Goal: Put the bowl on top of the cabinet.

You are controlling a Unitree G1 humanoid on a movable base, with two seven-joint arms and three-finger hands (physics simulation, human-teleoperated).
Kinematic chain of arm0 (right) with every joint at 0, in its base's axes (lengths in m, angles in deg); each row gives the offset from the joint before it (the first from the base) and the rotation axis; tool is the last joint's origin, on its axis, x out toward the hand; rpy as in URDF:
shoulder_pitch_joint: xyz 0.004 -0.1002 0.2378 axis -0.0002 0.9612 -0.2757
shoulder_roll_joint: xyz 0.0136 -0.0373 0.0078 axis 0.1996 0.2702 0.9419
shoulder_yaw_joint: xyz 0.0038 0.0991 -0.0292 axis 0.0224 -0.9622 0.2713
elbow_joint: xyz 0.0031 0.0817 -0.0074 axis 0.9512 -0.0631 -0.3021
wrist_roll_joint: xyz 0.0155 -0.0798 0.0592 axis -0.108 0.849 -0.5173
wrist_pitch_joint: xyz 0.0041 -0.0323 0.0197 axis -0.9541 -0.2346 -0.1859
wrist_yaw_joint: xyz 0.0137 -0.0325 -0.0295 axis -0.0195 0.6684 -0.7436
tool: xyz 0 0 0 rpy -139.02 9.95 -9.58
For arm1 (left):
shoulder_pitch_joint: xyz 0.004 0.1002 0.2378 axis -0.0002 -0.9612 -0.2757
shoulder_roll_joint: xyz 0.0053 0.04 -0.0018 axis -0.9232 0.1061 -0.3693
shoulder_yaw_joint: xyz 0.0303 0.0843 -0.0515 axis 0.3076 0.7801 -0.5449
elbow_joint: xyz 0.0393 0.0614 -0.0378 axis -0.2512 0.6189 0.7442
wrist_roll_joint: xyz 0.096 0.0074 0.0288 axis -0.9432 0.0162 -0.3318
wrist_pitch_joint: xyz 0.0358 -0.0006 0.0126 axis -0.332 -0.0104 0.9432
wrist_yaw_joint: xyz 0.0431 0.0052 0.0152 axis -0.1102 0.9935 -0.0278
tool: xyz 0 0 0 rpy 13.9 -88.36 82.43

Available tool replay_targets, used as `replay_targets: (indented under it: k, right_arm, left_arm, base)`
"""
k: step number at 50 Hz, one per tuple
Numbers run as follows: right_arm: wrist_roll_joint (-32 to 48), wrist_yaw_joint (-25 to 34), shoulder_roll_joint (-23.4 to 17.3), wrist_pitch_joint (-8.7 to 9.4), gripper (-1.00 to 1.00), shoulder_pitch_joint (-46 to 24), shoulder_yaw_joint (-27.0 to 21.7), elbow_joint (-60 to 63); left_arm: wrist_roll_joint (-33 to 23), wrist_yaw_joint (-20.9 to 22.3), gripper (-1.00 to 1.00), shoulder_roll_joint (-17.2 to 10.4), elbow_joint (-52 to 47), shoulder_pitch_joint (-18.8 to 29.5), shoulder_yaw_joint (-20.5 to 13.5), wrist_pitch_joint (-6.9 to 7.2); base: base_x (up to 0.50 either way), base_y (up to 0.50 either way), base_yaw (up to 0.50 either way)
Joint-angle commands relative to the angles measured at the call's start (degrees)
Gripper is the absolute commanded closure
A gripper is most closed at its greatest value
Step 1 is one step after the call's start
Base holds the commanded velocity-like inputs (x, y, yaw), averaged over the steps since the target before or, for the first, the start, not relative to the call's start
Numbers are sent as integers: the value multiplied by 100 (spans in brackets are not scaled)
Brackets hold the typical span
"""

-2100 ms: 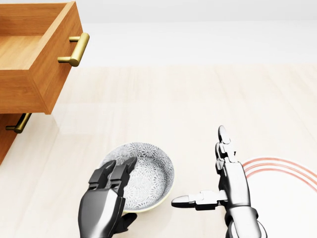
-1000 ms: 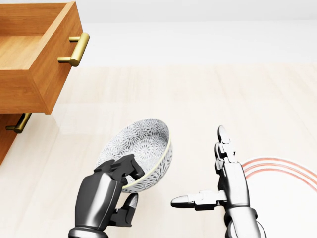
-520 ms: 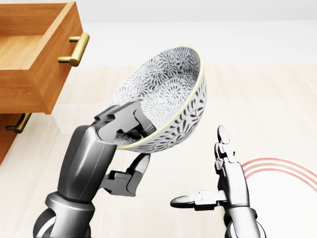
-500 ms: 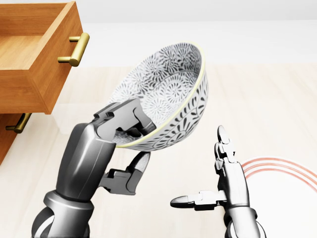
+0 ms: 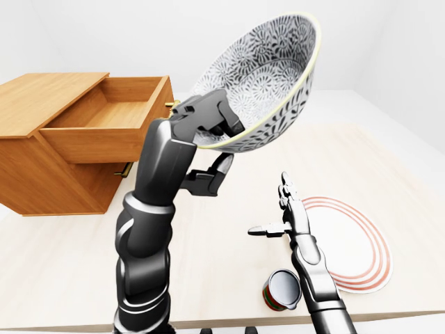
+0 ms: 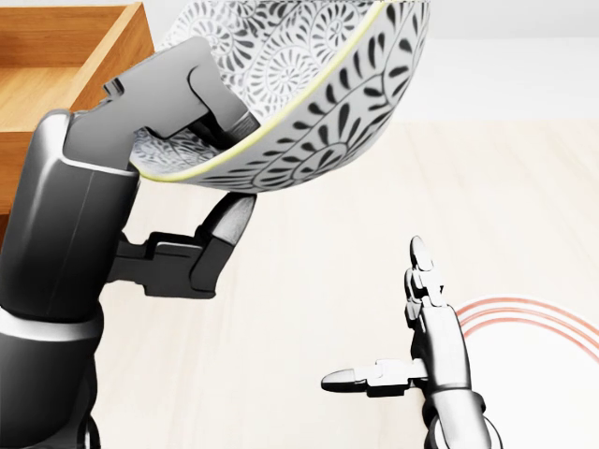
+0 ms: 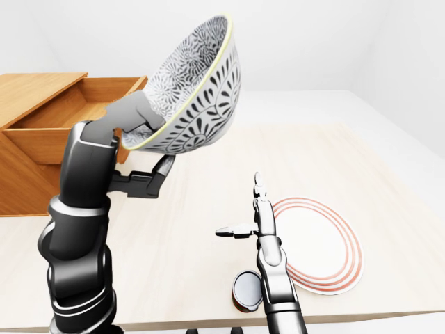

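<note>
Bare simulated room: pale table [image 5: 208, 257], wooden cabinet [image 5: 49, 139].

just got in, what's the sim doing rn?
The left hand grips the patterned bowl by its rim and holds it tilted, high above the table, near the cabinet with its open drawer. The right hand hovers open near the striped plate. The bowl is not on the cabinet yet.
</note>
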Motion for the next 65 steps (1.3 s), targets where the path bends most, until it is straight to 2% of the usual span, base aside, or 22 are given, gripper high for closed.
replay_targets:
  k: [1,5,18,25,26,28,35,38,40,41,48,54,56,59,60,62,63,65]
  right_arm:
    - [11,-6,7,-5,-100,-13,9,-29]
    - [14,-4,11,21,-100,23,21,45]
    - [39,-21,16,29,-100,45,36,75]
    - [60,-27,27,4,-100,58,58,72]
    - [60,-27,27,3,-100,58,58,72]
    - [64,-28,25,15,-100,50,58,73]
    - [74,-24,29,9,-100,39,71,46]
    - [73,-18,30,37,-100,58,75,102]
    - [74,-17,30,38,-100,59,75,104]
    - [72,-13,29,56,-100,67,74,134]
    - [73,-13,30,49,-100,62,73,121]
    - [74,-13,30,21,-100,64,73,99]
    - [78,-12,32,38,-100,76,79,130]
    - [78,-12,32,38,-100,76,79,131]
    - [66,-8,28,33,-100,58,66,100]
    - [62,-8,25,26,-100,53,59,89]
    - [52,-7,23,41,-100,53,51,103]
    - [51,-8,20,31,-100,47,46,85]
  left_arm:
    - [186,21,91,-354,-218,849,-496,427]
    - [408,-24,92,-646,-160,1296,-756,427]
    - [944,-274,91,-1463,221,2166,-1219,427]
    - [1342,-570,92,-2079,816,2614,-1568,427]
    - [1361,-590,92,-2103,825,2616,-1561,427]
    - [1514,-701,92,-2353,1142,2798,-1713,427]
    - [1881,-943,92,-3004,1773,3097,-1981,427]
    - [1969,-1035,92,-3193,1973,3145,-2025,427]
    - [1988,-1054,92,-3214,1979,3141,-2016,427]
    - [1987,-1098,92,-3355,2170,3193,-2084,427]
    - [2128,-1328,91,-3815,2885,3361,-2215,427]
    - [2241,-1569,92,-4093,3529,3449,-2262,427]
    - [2199,-1665,92,-4143,3854,3466,-2233,264]
    - [2206,-1673,92,-4149,3864,3466,-2227,258]
    - [2150,-1778,92,-4204,4264,3521,-2222,2]
    - [2093,-1840,92,-4263,4553,3581,-2197,-120]
    - [2059,-1922,92,-4296,4886,3646,-2181,-330]
    - [1998,-1993,92,-4317,5168,3683,-2151,-521]
  base:
    - [0,0,0]
    - [0,0,0]
    - [0,0,0]
    - [0,0,0]
    - [0,0,0]
    - [0,0,0]
    - [0,0,0]
    - [0,0,0]
    - [0,0,0]
    - [0,0,0]
    - [0,0,0]
    - [0,0,0]
    - [0,0,0]
    - [0,0,0]
    - [0,0,0]
    - [0,0,0]
    - [0,0,0]
    - [0,0,0]
